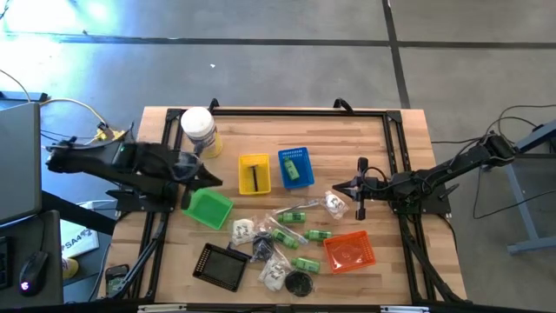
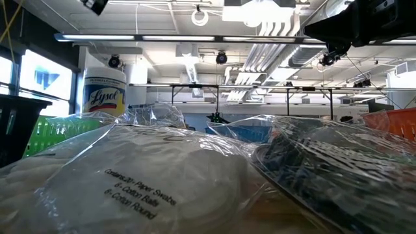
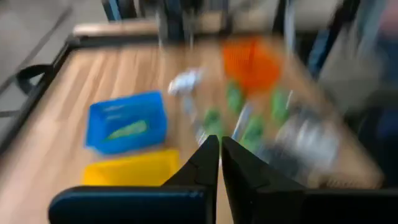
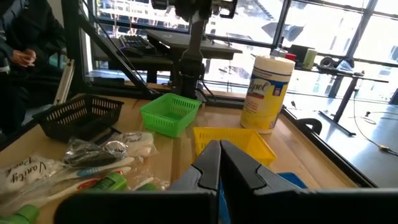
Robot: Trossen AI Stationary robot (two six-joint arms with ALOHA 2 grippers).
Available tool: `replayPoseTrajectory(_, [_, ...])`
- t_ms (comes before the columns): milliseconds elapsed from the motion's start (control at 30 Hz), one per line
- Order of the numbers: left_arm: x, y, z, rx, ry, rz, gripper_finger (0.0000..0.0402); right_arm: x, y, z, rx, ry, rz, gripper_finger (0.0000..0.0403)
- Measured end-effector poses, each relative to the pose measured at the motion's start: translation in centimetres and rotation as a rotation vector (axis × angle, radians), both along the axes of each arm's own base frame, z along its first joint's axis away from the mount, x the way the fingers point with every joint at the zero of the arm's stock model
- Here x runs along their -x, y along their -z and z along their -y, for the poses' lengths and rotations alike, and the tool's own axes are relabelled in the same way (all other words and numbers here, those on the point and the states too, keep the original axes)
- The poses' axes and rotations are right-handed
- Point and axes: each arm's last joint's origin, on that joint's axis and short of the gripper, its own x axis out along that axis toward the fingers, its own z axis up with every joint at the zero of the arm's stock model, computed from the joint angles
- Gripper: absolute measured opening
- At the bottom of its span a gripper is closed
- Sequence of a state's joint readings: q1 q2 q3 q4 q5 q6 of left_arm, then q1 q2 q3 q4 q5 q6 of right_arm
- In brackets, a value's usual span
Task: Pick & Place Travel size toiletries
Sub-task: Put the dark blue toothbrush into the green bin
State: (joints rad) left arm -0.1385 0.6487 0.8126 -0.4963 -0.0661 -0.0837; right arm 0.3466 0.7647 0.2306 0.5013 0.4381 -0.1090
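Jaws shut (both arms); four baskets, one tray.

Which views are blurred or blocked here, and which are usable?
Left wrist view: motion-blurred throughout, blue basket smeared. Low view: lower half filled by glaring clear packets. High and right wrist views: sharp; the yellow-labelled jar reads clearly.

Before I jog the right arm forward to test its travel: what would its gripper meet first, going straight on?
Probably no basket: the blue one is nearest ahead of the shut right gripper, but the gripper is high enough to pass above.
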Motion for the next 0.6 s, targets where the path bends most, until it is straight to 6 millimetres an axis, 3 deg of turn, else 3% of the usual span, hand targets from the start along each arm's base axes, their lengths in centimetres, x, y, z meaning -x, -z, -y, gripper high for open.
replayPoseTrajectory(133, [0.8,3.7,-0.5,0.189,-0.178,0.169,0.0005,0.0,-0.2,0.0,0.01,-0.003,0.015,0.0003])
replayPoseTrajectory(300, [0.7,8.7,-0.6,0.077,-0.18,0.265,0.0002,0.0,-0.3,0.0,0.024,-0.003,0.025,0.0003])
replayPoseTrajectory(433, [1.0,10.1,-0.7,-0.052,-0.168,0.4,0.0001,0.0,-0.3,0.0,0.035,-0.004,0.024,0.0003])
replayPoseTrajectory(600, [1.7,11.0,-1.0,-0.169,-0.237,0.402,0.0,0.0,-0.3,0.0,0.03,-0.004,0.024,0.0003])
